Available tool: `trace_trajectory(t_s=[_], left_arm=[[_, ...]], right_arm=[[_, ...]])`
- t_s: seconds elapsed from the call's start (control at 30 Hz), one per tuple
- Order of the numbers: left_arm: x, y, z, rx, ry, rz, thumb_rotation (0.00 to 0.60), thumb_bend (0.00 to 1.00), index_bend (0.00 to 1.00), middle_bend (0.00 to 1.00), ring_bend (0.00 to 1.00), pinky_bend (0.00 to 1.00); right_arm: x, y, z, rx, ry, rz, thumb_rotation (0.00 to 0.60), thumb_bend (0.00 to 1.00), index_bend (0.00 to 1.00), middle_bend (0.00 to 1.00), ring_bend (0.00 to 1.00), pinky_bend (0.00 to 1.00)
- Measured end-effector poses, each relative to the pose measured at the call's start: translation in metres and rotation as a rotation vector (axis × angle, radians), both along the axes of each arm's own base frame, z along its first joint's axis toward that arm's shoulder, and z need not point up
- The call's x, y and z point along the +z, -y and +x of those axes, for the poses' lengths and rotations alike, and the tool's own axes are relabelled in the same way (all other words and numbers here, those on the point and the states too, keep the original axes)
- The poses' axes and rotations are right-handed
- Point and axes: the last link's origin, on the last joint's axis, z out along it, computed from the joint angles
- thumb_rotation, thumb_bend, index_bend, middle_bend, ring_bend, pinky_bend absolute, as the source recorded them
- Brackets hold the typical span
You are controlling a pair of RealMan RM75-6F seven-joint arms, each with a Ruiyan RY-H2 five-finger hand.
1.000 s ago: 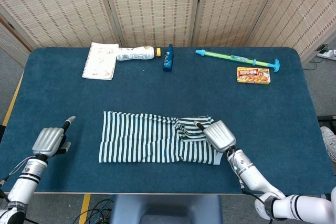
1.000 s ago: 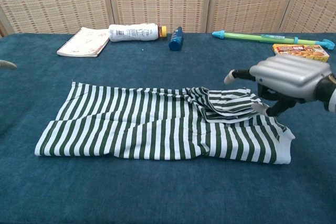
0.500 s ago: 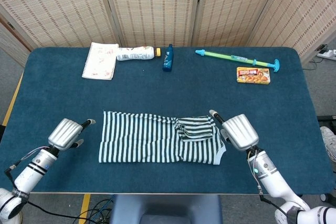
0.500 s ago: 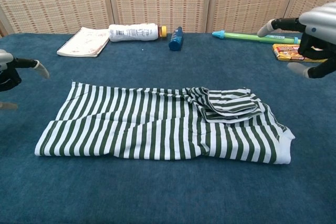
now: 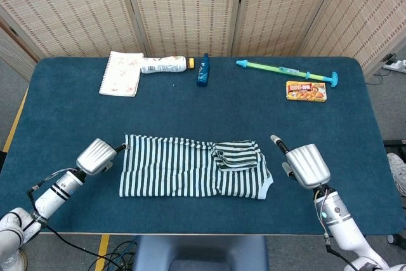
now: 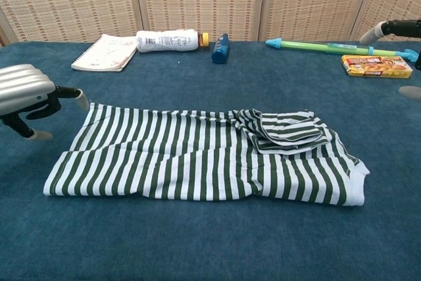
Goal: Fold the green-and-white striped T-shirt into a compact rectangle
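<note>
The green-and-white striped T-shirt (image 5: 184, 168) (image 6: 191, 157) lies flat on the blue table as a long band, with a sleeve folded over its right part (image 5: 236, 155) (image 6: 286, 130). My left hand (image 5: 96, 155) (image 6: 26, 97) hovers just off the shirt's left edge, fingers apart, holding nothing. My right hand (image 5: 306, 164) (image 6: 398, 37) is to the right of the shirt, apart from it, open and empty; the chest view shows only its fingertips at the right border.
Along the far edge lie a spiral notebook (image 5: 121, 73), a white bottle (image 5: 163, 65), a small blue bottle (image 5: 203, 70), a green-and-blue water gun (image 5: 287, 71) and a yellow food box (image 5: 306, 91). The table's front edge (image 5: 190, 234) runs close below the shirt.
My right hand let go of the folded sleeve and drew back to the right. My left hand moved in from the far left to the shirt's left edge.
</note>
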Motion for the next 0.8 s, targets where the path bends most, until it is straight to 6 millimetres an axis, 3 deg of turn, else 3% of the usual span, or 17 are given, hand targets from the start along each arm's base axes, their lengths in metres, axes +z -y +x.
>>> trace_trajectory(t_s=[0.3, 0.8], left_arm=[[-0.012, -0.001, -0.011, -0.007, -0.046, -0.007, 0.600, 0.20, 0.34, 0.88, 0.82, 0.99], [-0.033, 0.004, -0.008, -0.006, -0.019, -0.037, 0.600, 0.20, 0.33, 0.88, 0.82, 0.99]], right_arm=[[0.004, 0.004, 0.000, -0.005, 0.009, -0.017, 0.600, 0.34, 0.14, 0.98, 1.00, 1.00], [0.010, 0.007, 0.000, -0.016, 0.014, -0.036, 0.600, 0.34, 0.15, 0.98, 1.00, 1.00]])
